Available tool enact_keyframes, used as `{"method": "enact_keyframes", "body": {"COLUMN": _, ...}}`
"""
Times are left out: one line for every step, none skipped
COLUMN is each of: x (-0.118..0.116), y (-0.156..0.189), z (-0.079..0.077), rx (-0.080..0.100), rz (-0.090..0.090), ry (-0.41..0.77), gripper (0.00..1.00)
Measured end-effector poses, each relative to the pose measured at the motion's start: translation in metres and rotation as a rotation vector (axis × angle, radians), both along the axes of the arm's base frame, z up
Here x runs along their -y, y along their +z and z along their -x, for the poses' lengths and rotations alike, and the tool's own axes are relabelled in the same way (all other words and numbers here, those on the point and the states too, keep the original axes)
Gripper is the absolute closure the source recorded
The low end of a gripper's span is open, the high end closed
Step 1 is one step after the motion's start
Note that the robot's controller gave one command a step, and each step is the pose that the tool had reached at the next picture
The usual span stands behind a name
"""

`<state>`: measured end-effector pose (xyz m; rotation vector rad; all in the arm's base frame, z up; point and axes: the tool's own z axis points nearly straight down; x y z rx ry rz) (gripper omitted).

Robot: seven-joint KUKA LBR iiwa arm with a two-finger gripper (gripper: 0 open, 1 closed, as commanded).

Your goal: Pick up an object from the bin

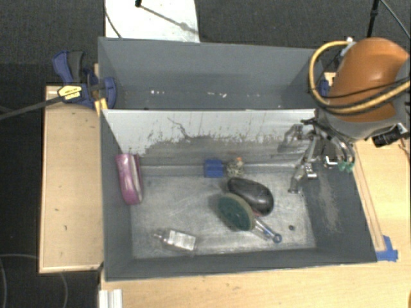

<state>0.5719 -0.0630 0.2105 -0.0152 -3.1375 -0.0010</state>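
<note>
The pincer (302, 178) hangs low over the right part of the bin (212, 76), close to where the floor meets the right wall and a little in front of the back wall. I cannot tell whether it is wide or narrow, as its metal parts blur together against the grey. Above it sits the arm's orange cover (369, 76), ringed by yellow and black cables.

The thing nearest to the pincer is a black oval thing (252, 194), glossy and shaped like a computer mouse. It lies on the floor just left of the pincer and apart from it, near the middle of the bin. Touching its front left side is a dark green round brush (233, 212), whose blue handle (268, 233) points toward the front right.

Behind these two, along the foot of the back wall, stands a small blue block (214, 168), and just beside it on the right is a small pale thing (236, 165), too small to make out. Well apart, near the front left corner, a small clear bottle (174, 239) lies on its side. Against the left wall lies a pink oblong thing (129, 178), running front to back.
</note>
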Motion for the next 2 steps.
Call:
{"method": "enact_keyframes", "body": {"x": -0.0367, "y": -0.1349, "z": 0.0325, "rx": 0.001, "rz": -0.001, "ry": -0.045, "gripper": 0.0}}
{"method": "enact_keyframes", "body": {"x": -0.0355, "y": -0.1305, "z": 0.0304, "rx": 0.007, "rz": 0.001, "ry": -0.043, "gripper": 1.0}}
